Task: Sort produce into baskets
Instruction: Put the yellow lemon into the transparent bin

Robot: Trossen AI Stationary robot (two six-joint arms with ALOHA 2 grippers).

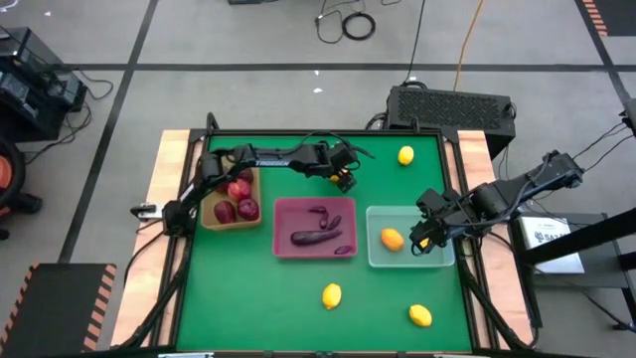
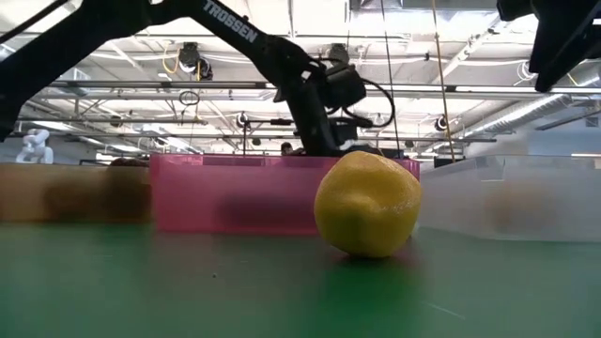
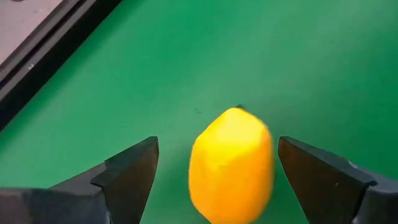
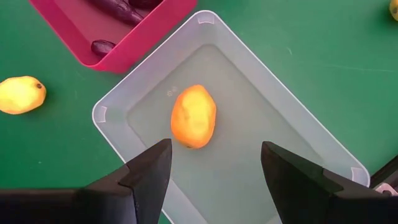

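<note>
The left gripper (image 1: 346, 180), jaws spread and empty, hangs over the green table (image 1: 258, 288) at twelve o'clock of the pink tray (image 1: 282, 211); its wrist view shows a lemon (image 3: 231, 165) framed between its fingers, untouched. The right gripper (image 1: 421, 239), also released, hovers above the clear tray (image 4: 273, 81), which holds an orange fruit (image 4: 193, 116). Apples (image 1: 237, 199) fill the tan tray (image 1: 207, 221) at nine o'clock. The low view's near lemon (image 2: 367, 205) blocks part of the pink tray.

The only readable text is the brand name "TROSSEN", in white capitals along the upper link of the dark robot arm (image 2: 235, 28) in the low view. No other label or number can be read.
</note>
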